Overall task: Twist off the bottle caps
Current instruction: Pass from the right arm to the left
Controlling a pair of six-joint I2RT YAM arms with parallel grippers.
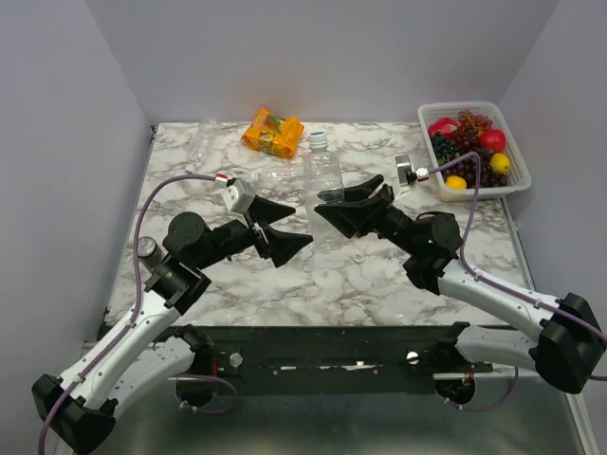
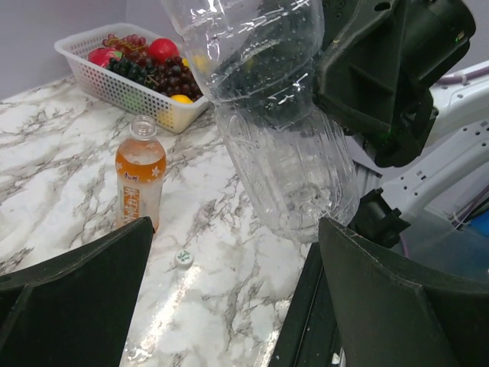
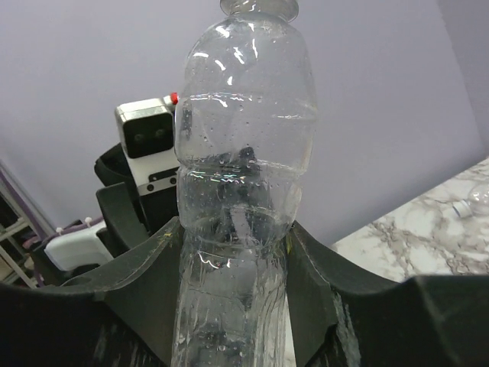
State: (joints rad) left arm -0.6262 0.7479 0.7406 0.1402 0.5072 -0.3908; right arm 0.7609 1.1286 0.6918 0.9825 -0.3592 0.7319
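Top external view: the right tool (image 1: 322, 204) is closed round the lower body of an upright clear colourless plastic bottle (image 1: 324, 175), lifted over the middle of the marble-patterned desk (image 1: 285, 280); a small blue plastic screw cap (image 1: 318, 139) sits on its neck, so this one is not yet opened. The left tool (image 1: 302, 226) stands wide and holds nothing, its fingers level with the bottle's lower part, just beside it and not touching; it is well below the cap.

In the left wrist view a small plastic bottle with an orange label (image 2: 140, 180) stands near the white plastic basket of fruit (image 2: 122, 93); its neck looks bare, and a tiny white round cap (image 2: 183, 258) lies on the desk close in front of it; that bottle I judge done.

A second clear plastic bottle (image 1: 202, 140) lies at the far left corner, and what seems a third (image 1: 277, 176) lies just behind the left tool; whether their caps are on is too small to tell.

By this reckoning one cap is off, one is in hand, and perhaps two are left.
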